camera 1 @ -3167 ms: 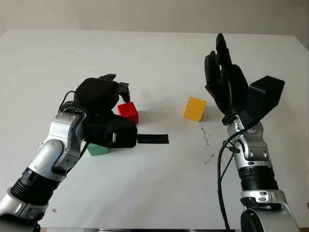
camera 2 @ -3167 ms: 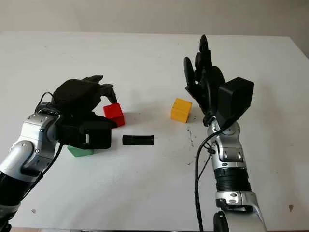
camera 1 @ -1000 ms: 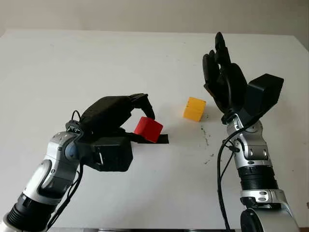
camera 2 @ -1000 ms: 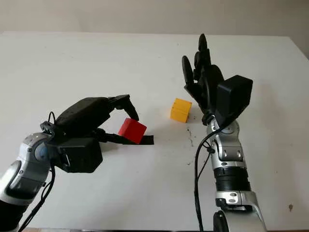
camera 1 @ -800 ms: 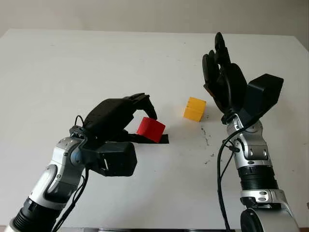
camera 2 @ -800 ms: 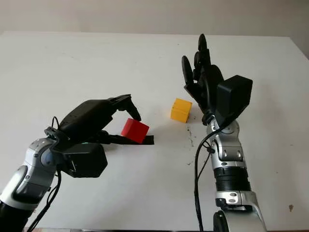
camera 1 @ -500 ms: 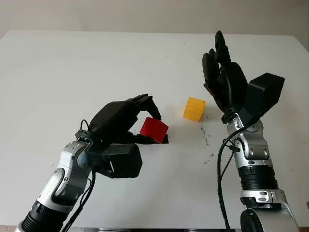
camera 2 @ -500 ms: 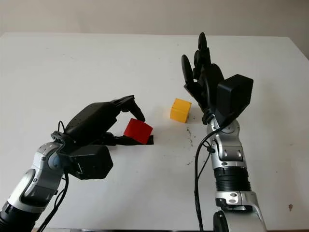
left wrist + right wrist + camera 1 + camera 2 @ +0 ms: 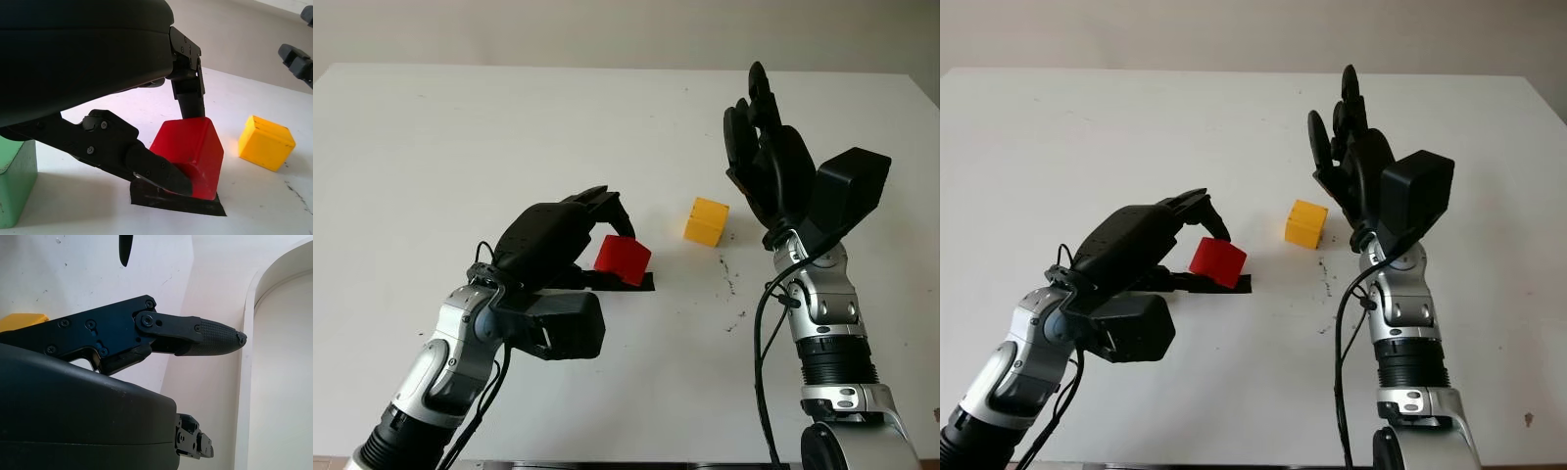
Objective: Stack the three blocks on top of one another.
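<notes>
your left hand point(image 9: 570, 240) grips the red block point(image 9: 623, 259), tilted over the black tape strip point(image 9: 171, 200), likely marking the stack spot. yellow block point(image 9: 707, 221) sits just right on the bench point(image 9: 460, 137), green block point(image 9: 14, 181) near-left. right hand point(image 9: 766, 162) is raised, open, holding nothing.

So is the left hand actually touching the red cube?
Touching. The left wrist view shows the left hand with fingers pressed against the red cube.

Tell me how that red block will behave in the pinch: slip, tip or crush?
The red block, pinched by the left robot hand, looks rigid, so crushing seems unlikely. Its smooth faces could slip. It sits tilted over the black tape, so it may rotate when set down.
</notes>
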Available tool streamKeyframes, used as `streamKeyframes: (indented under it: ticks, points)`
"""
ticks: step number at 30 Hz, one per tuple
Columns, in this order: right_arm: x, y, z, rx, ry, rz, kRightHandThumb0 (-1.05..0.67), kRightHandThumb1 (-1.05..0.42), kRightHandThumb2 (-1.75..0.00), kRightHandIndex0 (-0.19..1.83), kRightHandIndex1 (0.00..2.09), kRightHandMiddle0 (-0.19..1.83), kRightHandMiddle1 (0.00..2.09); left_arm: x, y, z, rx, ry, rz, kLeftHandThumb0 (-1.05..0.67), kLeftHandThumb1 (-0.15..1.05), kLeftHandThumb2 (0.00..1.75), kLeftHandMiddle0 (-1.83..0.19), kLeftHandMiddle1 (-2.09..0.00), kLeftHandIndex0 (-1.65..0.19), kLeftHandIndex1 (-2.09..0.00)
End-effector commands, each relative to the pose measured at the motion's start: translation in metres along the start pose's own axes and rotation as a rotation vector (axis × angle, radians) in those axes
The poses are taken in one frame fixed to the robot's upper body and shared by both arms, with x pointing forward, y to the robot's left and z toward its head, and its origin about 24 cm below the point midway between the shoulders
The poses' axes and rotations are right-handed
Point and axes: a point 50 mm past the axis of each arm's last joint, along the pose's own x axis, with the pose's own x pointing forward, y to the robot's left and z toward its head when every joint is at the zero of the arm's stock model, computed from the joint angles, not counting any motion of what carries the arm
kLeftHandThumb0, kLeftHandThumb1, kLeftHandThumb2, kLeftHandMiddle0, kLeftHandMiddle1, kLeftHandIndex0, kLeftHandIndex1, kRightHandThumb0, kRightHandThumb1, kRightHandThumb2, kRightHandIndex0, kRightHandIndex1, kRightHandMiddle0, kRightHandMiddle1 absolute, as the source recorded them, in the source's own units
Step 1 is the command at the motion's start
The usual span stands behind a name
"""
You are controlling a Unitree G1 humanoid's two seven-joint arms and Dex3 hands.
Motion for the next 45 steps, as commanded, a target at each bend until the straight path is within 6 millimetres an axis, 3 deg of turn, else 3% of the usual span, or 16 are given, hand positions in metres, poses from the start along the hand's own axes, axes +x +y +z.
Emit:
streamKeyframes:
  ticks: [1,11,16,24,29,37,43,45]
  points:
    - [0.000,-0.002,0.003,-0.006,-0.013,0.000,-0.70,-1.05,-0.52,-0.19,0.00,-0.19,0.00,-0.001,-0.004,0.000,0.016,0.004,-0.025,-0.44,1.03,0.07,-0.22,-0.06,-0.42,-1.68]
    - [0.001,-0.001,0.004,-0.009,-0.015,-0.003,-0.69,-1.05,-0.52,-0.19,0.00,-0.19,0.00,0.000,-0.001,0.003,0.009,0.006,-0.093,-0.39,1.03,0.07,-0.17,-0.03,-0.29,-1.54]
    - [0.001,-0.001,0.004,-0.005,-0.016,-0.004,-0.70,-1.05,-0.52,-0.19,0.00,-0.19,0.00,0.001,0.001,0.005,0.020,-0.005,-0.159,-0.45,1.04,0.06,-0.07,-0.03,-0.21,-1.03]
    - [0.001,0.000,0.004,0.004,-0.019,-0.006,-0.71,-1.05,-0.50,-0.19,0.00,-0.19,0.00,0.002,0.006,0.007,0.040,-0.015,-0.237,-0.51,1.05,0.06,-0.02,-0.05,-0.25,-0.52]
    - [0.001,0.000,0.004,-0.003,-0.019,-0.003,-0.70,-1.05,-0.51,-0.19,0.00,-0.19,0.00,0.003,0.006,0.007,0.059,-0.012,-0.244,-0.53,1.05,0.06,0.04,-0.04,-0.14,-0.21]
    - [0.000,-0.001,0.003,0.002,-0.015,0.001,-0.70,-1.05,-0.51,-0.19,0.00,-0.19,0.00,0.003,0.006,0.007,0.039,-0.007,-0.209,-0.55,1.05,0.07,0.14,-0.01,0.06,-0.06]
    - [0.000,-0.003,0.004,-0.014,-0.021,0.002,-0.70,-1.05,-0.50,-0.19,0.00,-0.19,0.00,-0.001,0.023,0.004,-0.071,-0.008,-0.083,-0.77,1.05,0.13,0.19,0.00,0.19,0.00]
    - [0.000,-0.004,0.006,-0.018,-0.024,0.002,-0.70,-1.05,-0.49,-0.19,0.00,-0.19,0.00,-0.002,0.032,0.000,-0.124,-0.008,-0.009,-0.82,1.05,0.25,0.19,0.00,0.19,0.00]
